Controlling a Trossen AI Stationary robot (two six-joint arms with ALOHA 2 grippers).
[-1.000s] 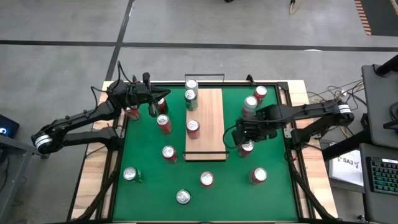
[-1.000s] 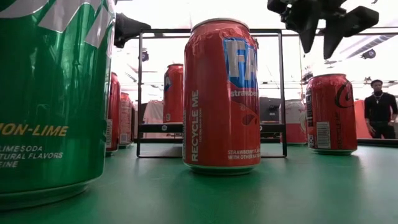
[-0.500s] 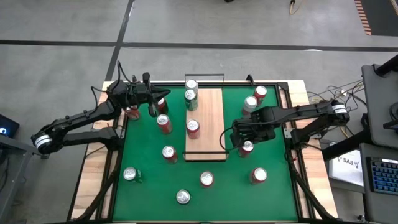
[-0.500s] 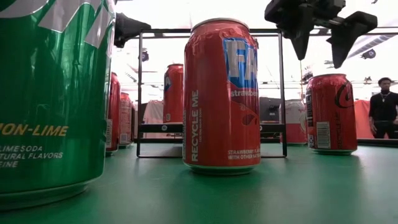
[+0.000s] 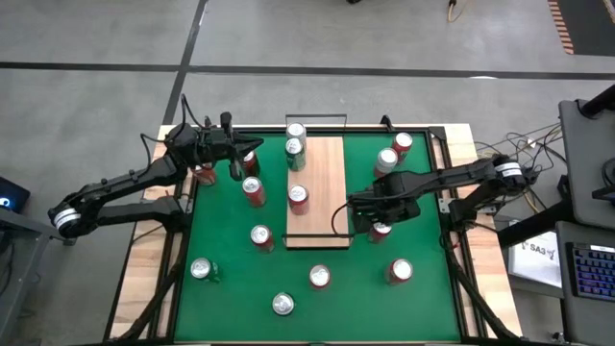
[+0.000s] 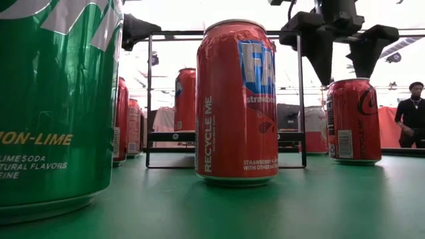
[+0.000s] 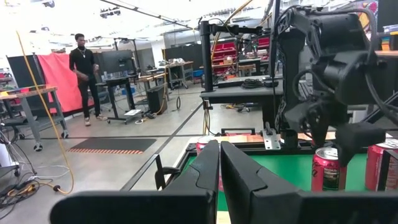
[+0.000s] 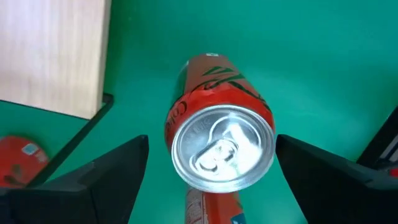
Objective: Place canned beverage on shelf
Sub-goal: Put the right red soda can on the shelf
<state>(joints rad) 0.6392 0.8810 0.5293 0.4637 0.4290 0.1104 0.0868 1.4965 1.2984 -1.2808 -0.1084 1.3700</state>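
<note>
Hovering R gripper (image 8: pixel 208 165) directly above red can (image 8: pixel 219 146), fingers spread wide either side, gripping nothing. Can standing upright on green mat (image 5: pixel 423 240), just right of shelf (image 5: pixel 322 192). L gripper (image 5: pixel 233 159) idling far-left, fingers closed, empty.

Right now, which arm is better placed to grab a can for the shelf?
Right. Its open gripper hangs directly over a red can just beside the shelf. The left gripper is shut, at the mat's far-left corner.
</note>
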